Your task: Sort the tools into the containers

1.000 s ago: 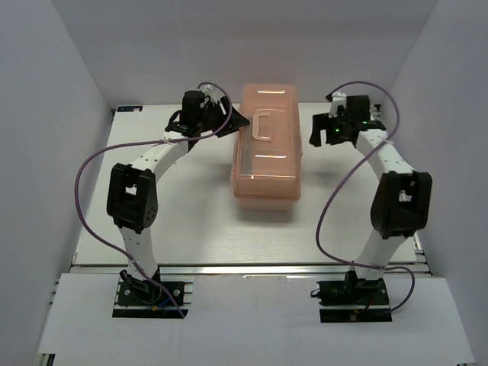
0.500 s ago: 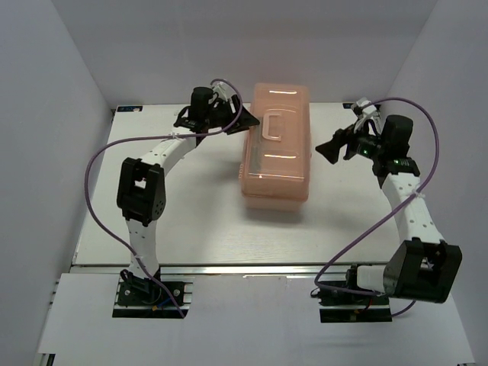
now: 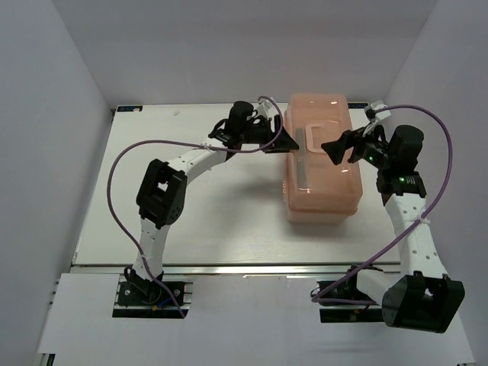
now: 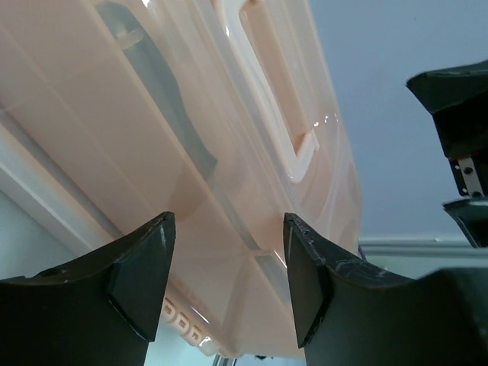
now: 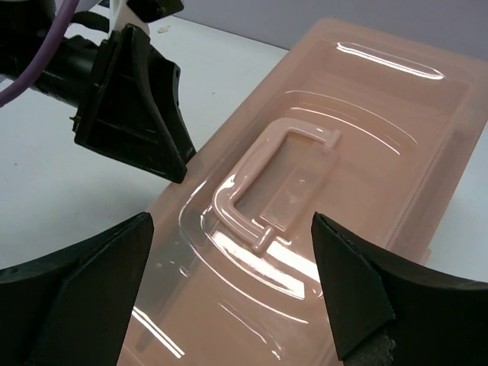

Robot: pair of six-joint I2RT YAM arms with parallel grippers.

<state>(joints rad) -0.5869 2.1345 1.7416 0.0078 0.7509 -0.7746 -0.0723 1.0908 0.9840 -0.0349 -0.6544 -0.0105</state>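
Observation:
The salmon-pink toolbox (image 3: 324, 179) stands closed at the right of the table, its lid handle (image 3: 311, 145) on top. My left gripper (image 3: 287, 143) is open, its tips at the box's left side. In the left wrist view (image 4: 227, 286) the box's wall (image 4: 114, 130) fills the space ahead of the fingers (image 4: 141, 282). My right gripper (image 3: 336, 147) is open and empty just above the lid. In the right wrist view (image 5: 229, 293) it hovers over the handle (image 5: 267, 187). No screwdrivers are in view.
White walls close in the table (image 3: 213, 213) at the left, back and right. The box sits near the right wall. The left gripper (image 5: 141, 114) shows in the right wrist view, close beside the lid's edge.
The toolbox has slid to the right across the table, with my left gripper following at its left side. My right arm has swung back and now hovers over the lid.

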